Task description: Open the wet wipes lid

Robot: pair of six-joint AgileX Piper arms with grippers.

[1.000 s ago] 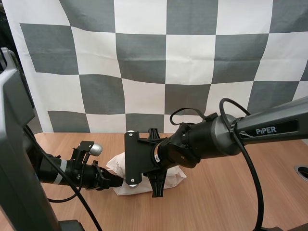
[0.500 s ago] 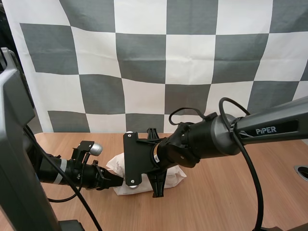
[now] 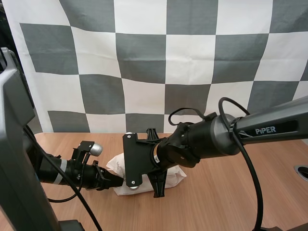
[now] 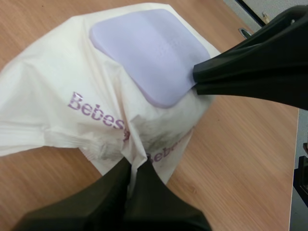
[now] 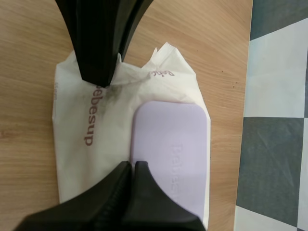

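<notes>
From above, the pack [image 3: 174, 176] lies on the worktop [image 3: 231, 192], caught between both hands. The left hand [image 3: 119, 182] comes in low and level at one end. The right hand [image 3: 158, 192] points steeply down onto it, and white wrap bulges out on either side of that hand. Over to the left wrist camera: the left hand [image 4: 132, 168] is clenched, its fingers [image 4: 96, 202] pressed together with a crumpled fold of the pack [image 4: 57, 82] nipped between the tips. Just beyond the tips runs purple lettering, and past that sits the lilac lid [image 4: 144, 53], flat on the pack and closed. The right hand [image 4: 196, 81] meets the lid from the side, tips touching its edge. Now the right wrist camera: the right hand [image 5: 132, 166] is clamped too, fingers together and tips right at the near edge of the lid [image 5: 171, 144], apparently pinching that lip where it meets the wrap. Ahead of the tips the lid lies flat. Beyond it, the left hand [image 5: 98, 82] bears on a smudged, creased patch at the far end of the pack [image 5: 77, 159], with bare worktop [image 5: 29, 96] around.
</notes>
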